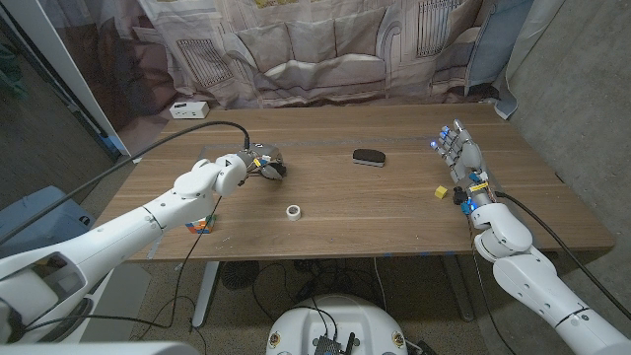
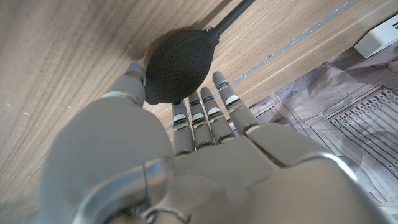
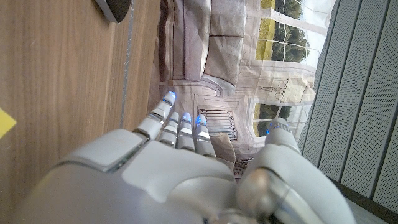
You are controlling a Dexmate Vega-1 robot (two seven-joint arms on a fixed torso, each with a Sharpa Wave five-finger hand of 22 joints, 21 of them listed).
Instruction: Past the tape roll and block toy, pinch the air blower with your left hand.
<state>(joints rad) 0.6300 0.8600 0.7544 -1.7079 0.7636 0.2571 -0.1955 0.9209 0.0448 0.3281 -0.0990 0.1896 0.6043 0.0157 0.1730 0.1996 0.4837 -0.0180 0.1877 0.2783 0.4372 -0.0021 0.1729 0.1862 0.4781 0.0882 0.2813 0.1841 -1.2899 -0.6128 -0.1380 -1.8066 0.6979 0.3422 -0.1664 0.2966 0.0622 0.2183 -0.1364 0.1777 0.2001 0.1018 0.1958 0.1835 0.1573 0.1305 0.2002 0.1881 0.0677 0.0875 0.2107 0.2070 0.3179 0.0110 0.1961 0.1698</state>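
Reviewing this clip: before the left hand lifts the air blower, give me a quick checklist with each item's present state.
1. Left hand has reached the air blower: ok, thumb on one side, fingers on the other in the left wrist view.
2. Pinch actually closed firmly on the bulb: cannot tell; contact looks likely, pressure is not visible.
3. Tape roll left undisturbed: ok, it sits apart from the hand, nearer the robot.
4. Block toy out of the way: ok, it lies beside the left forearm.
5. Right hand out of the way: ok, open at the table's far right, holding nothing.
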